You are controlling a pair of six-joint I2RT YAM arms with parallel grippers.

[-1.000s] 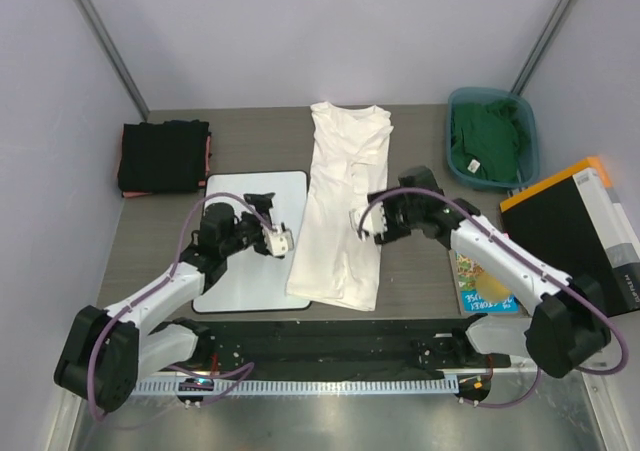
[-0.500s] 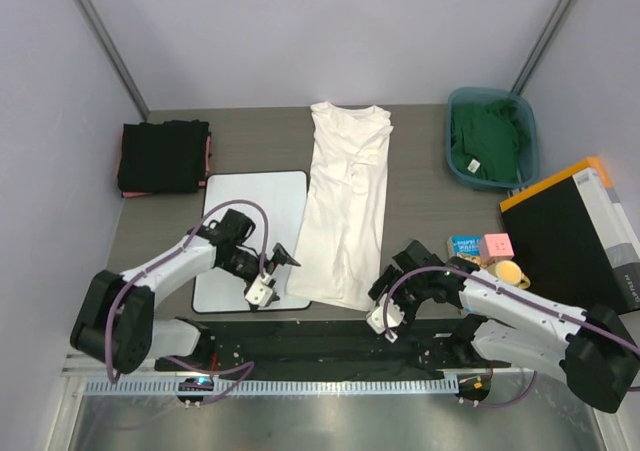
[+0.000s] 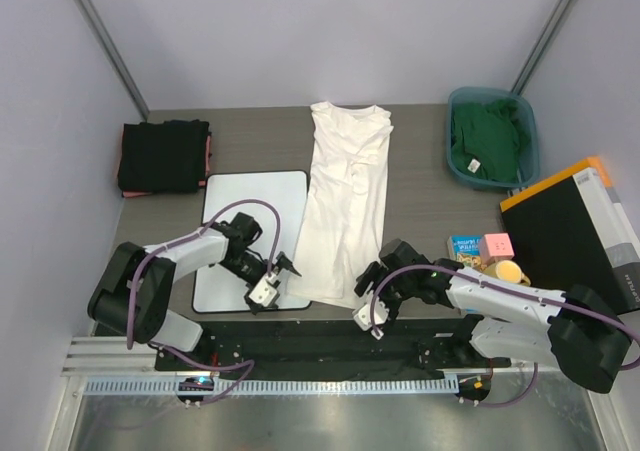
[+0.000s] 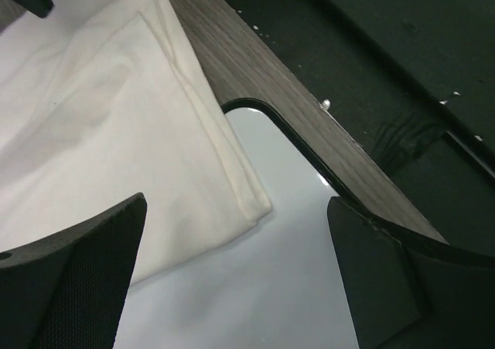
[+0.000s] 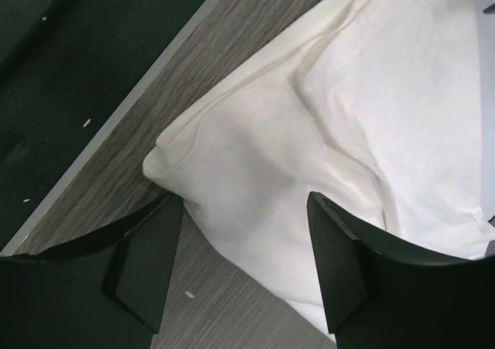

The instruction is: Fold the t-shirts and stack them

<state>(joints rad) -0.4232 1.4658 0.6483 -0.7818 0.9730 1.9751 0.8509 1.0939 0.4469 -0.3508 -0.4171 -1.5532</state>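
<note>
Arms now sit at the white t-shirt's (image 3: 345,206) near hem corners, no longer mid-shirt. I see the left pincer (image 4: 238,210) gaping and the right pincer (image 5: 244,210) open too, both empty. I judge a hem grab comes next.

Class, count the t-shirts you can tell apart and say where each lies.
4: white t-shirt mid-table; green t-shirt in the blue bin; black t-shirt folded far left, pinkish-red t-shirt edging out beneath. Others may be hidden.

I have both arms bent low by the near end of the white t-shirt (image 3: 345,206). My left gripper (image 3: 280,271) (image 4: 232,248) is over its near left corner, jaws wide apart. My right gripper (image 3: 372,283) (image 5: 240,248) is over its near right corner, jaws apart too.
</note>
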